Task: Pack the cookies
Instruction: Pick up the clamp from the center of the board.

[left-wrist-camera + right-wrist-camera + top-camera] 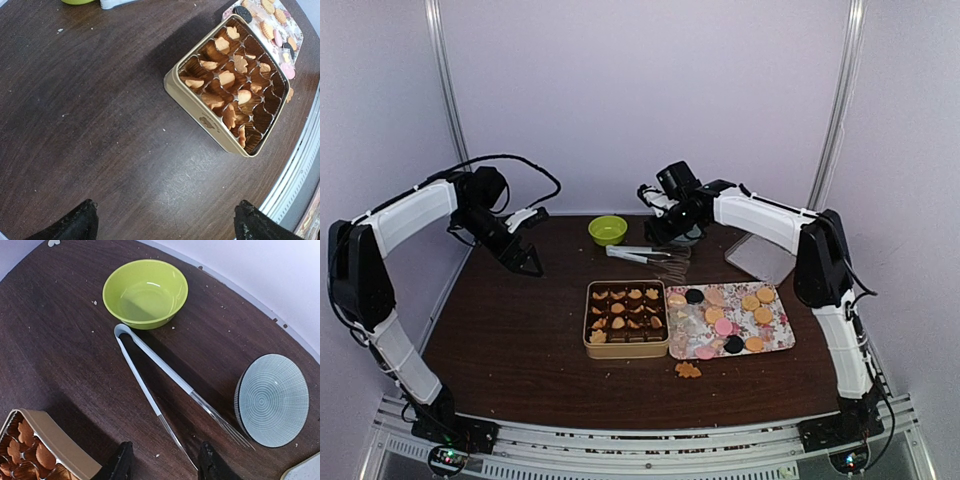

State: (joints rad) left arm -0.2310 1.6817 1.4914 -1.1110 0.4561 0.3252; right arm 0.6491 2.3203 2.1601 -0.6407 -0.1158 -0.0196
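On the tray [782,328], cookies [763,315], far from left tool [165,222] and right tool [165,462], both spread apart.

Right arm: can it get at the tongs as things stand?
Probably yes. The right gripper hangs open above the tongs, near their tips. They lie flat between the green bowl and the patterned bowl, with nothing over them.

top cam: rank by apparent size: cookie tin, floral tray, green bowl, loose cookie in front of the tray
1. floral tray, clearly wider than the tin, similar depth
2. cookie tin
3. green bowl, sits farther back, but the gap is too big to flip
4. loose cookie
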